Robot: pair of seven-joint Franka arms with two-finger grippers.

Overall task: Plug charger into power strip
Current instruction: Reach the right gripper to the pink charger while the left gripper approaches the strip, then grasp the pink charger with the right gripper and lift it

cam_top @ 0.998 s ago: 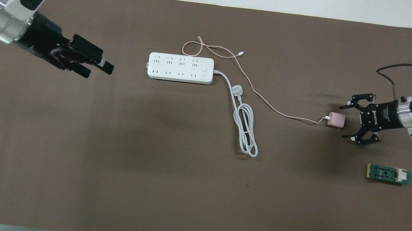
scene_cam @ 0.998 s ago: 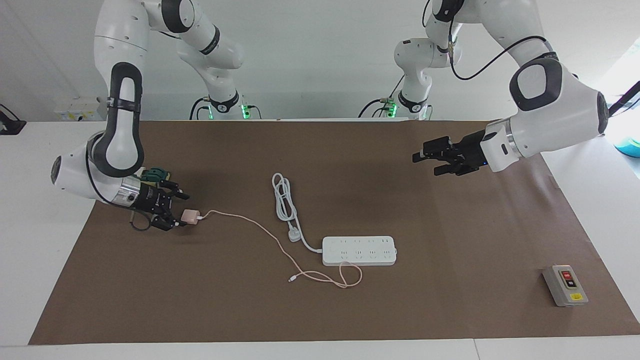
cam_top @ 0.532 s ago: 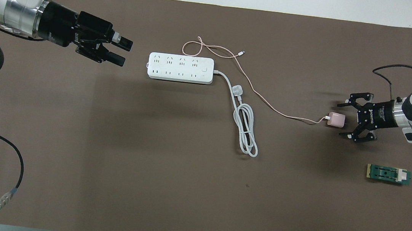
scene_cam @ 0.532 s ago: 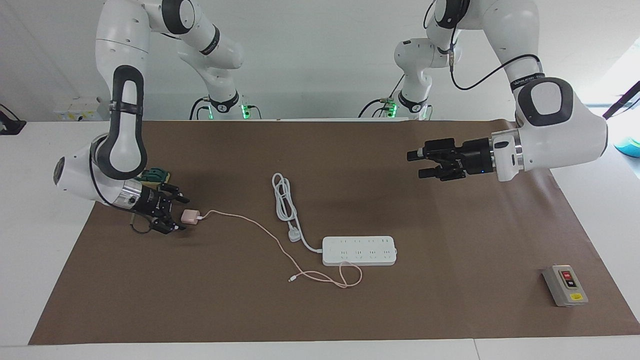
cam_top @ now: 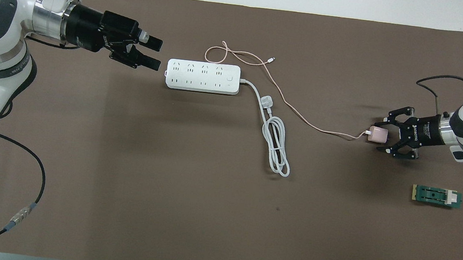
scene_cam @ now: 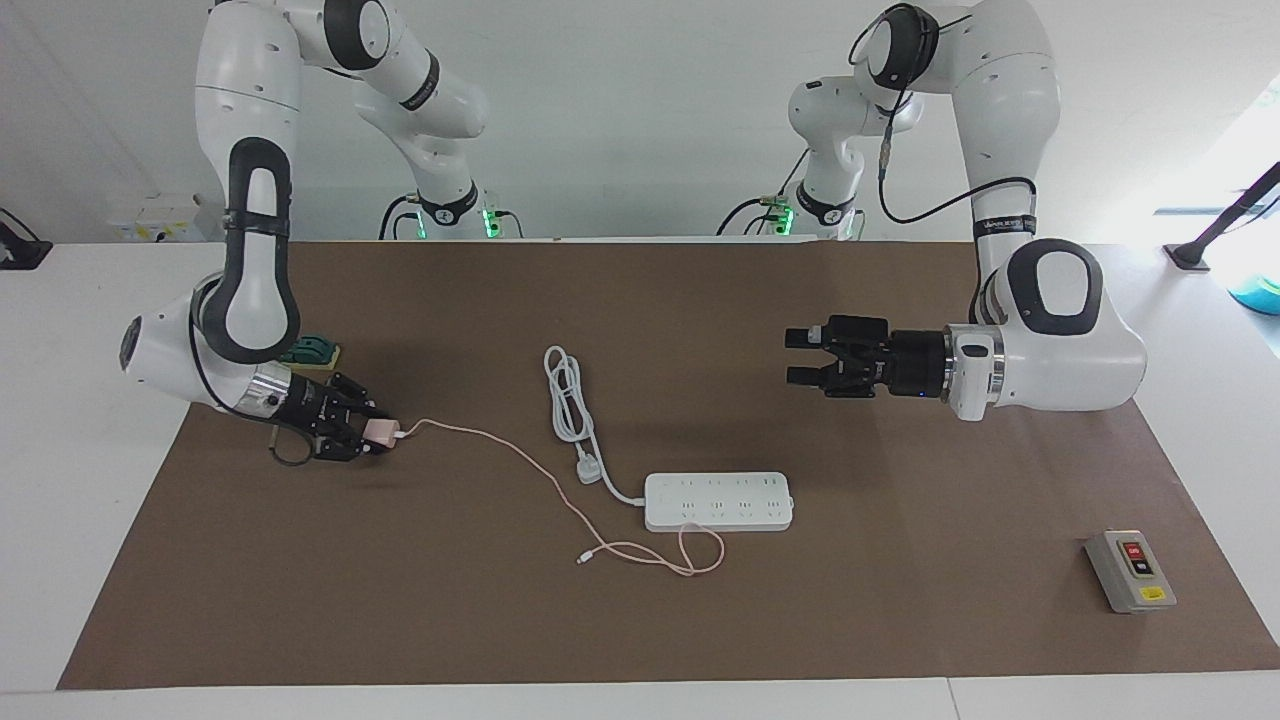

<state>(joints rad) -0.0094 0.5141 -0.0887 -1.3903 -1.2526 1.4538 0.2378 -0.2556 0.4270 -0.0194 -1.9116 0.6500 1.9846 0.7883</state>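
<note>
The right gripper (scene_cam: 368, 436) is clamping its fingers on the charger (scene_cam: 379, 432) at the right arm's table end, the left gripper (scene_cam: 797, 361) hovering wide open, so lifting toward the power strip (scene_cam: 718, 501) seems next.

Plain white wall (scene_cam: 620, 120) along the robots' end. White table (scene_cam: 60, 480) covered by brown paper mat (scene_cam: 900, 600), bare white margins at both ends. Bright daylight at the left arm's end, around a teal object (scene_cam: 1255, 285). Soft shadows across mat.
</note>
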